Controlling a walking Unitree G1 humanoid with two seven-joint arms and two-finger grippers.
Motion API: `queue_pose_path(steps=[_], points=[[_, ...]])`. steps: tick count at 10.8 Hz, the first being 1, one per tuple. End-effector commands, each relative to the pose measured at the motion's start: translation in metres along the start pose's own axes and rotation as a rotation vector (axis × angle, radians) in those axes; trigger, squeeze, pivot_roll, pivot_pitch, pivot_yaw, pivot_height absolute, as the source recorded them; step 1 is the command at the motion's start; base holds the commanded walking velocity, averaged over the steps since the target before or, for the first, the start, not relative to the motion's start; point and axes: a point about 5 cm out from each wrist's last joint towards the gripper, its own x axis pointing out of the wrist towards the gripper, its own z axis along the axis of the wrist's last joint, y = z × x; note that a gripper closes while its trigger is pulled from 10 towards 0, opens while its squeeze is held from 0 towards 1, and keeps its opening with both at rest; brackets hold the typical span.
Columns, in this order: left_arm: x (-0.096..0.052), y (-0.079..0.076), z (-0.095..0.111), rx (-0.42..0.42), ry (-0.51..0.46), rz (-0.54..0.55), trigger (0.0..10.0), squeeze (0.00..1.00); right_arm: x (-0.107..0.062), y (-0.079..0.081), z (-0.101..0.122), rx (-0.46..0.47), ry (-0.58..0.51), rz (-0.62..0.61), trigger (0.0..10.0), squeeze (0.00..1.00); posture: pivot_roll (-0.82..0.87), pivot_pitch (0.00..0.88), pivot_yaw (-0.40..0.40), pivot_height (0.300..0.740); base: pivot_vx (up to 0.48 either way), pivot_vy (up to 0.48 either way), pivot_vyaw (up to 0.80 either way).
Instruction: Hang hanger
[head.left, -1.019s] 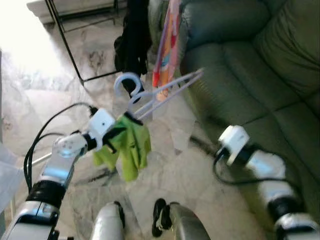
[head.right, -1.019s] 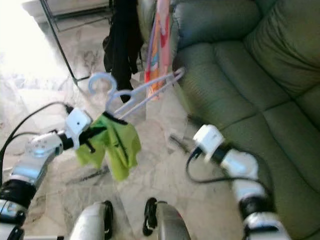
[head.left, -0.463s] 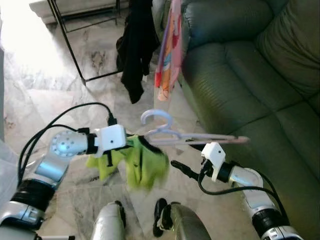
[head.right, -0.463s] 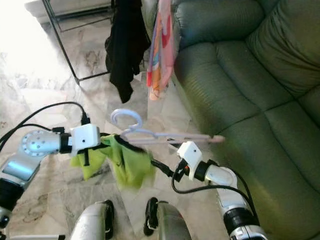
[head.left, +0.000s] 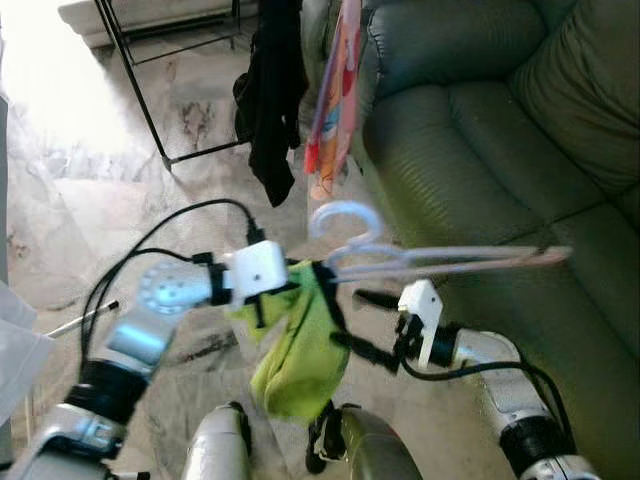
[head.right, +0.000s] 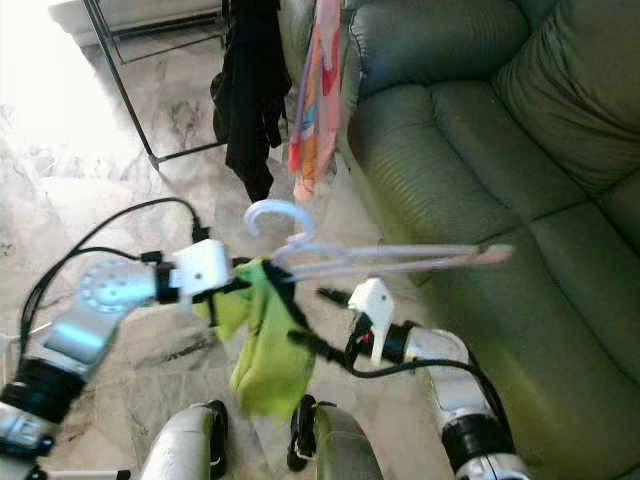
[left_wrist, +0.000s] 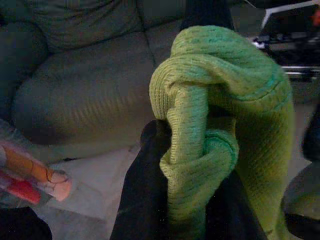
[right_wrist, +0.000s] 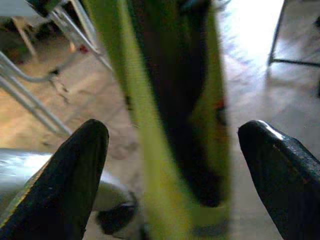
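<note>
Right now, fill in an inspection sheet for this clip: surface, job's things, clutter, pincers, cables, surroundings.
Surface: marble floor, glare at upper left.
Job's things: pale hanger held level, hook up; green shirt drooping from its left end.
Clutter: white plastic at the left edge, thin white rod near the left arm.
Pincers: left pincer shut on the green shirt at the hanger; right pincer open, fingers either side of the hanging shirt.
Cables: black cable looping over the left arm; another at the right wrist.
Surroundings: green sofa on the right; metal rack with black garment and orange cloth ahead.
</note>
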Motion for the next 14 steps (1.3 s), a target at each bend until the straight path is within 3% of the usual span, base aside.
queue_pose_path(steps=[1, 2, 3, 4, 6, 8, 9, 10, 11, 12, 13, 14], points=[[0.004, 0.002, 0.003, 0.060, -0.001, 0.002, 0.0, 0.00, -0.010, 0.003, 0.002, 0.053, 0.020, 0.069, 10.0, 1.00, 0.09, 0.221, -0.108, 0.740, 0.000, 0.000, 0.00], [0.004, 0.002, -0.002, 0.060, 0.013, 0.014, 0.0, 0.00, -0.020, 0.004, 0.003, 0.090, 0.054, 0.121, 10.0, 1.00, 0.09, 0.221, -0.108, 0.740, 0.000, 0.000, 0.00], [0.004, 0.000, -0.008, 0.066, 0.034, 0.017, 0.0, 0.00, -0.032, 0.009, 0.000, 0.144, 0.109, 0.191, 10.0, 0.89, 0.08, 0.220, -0.109, 0.740, 0.000, 0.000, 0.00], [0.004, -0.001, -0.008, 0.065, 0.038, 0.019, 0.0, 0.00, -0.038, 0.012, -0.002, 0.172, 0.139, 0.230, 10.0, 0.85, 0.07, 0.221, -0.111, 0.740, 0.000, 0.000, 0.00], [0.003, 0.002, -0.011, 0.080, 0.041, 0.039, 0.0, 0.00, -0.052, 0.023, -0.001, 0.255, 0.202, 0.338, 10.0, 0.36, 0.07, 0.220, -0.113, 0.740, 0.000, 0.000, 0.00], [0.004, 0.006, -0.009, 0.101, 0.033, 0.069, 0.0, 0.00, -0.054, 0.023, -0.002, 0.264, 0.222, 0.340, 10.0, 0.25, 0.07, 0.218, -0.113, 0.740, 0.000, 0.000, 0.00], [0.004, 0.009, -0.008, 0.110, 0.034, 0.085, 0.0, 0.00, -0.054, 0.021, -0.003, 0.267, 0.224, 0.323, 10.0, 0.24, 0.07, 0.217, -0.115, 0.740, 0.000, 0.000, 0.00], [-0.001, 0.018, -0.015, 0.133, 0.083, 0.162, 0.0, 0.00, -0.054, 0.020, -0.004, 0.218, 0.246, 0.300, 10.0, 0.24, 0.07, 0.216, -0.117, 0.740, 0.000, 0.000, 0.00], [-0.006, 0.025, -0.021, 0.108, 0.107, 0.237, 0.0, 0.00, -0.049, 0.009, -0.009, 0.073, 0.266, 0.170, 10.0, 0.24, 0.07, 0.215, -0.116, 0.740, 0.000, 0.000, 0.00], [-0.015, 0.030, -0.038, -0.040, 0.161, 0.400, 0.0, 0.00, -0.044, -0.006, -0.015, -0.097, 0.318, -0.007, 10.0, 0.11, 0.07, 0.214, -0.112, 0.740, 0.000, 0.000, 0.00], [-0.024, 0.027, -0.055, -0.183, 0.190, 0.543, 0.6, 0.00, -0.043, -0.011, -0.017, -0.177, 0.323, -0.085, 10.0, 0.00, 0.07, 0.214, -0.109, 0.740, 0.000, 0.000, 0.00], [-0.036, 0.017, -0.070, -0.286, 0.206, 0.676, 2.4, 0.00, -0.036, -0.008, -0.009, -0.173, 0.195, -0.149, 10.0, 0.00, 0.07, 0.214, -0.110, 0.740, 0.000, 0.000, 0.00]])
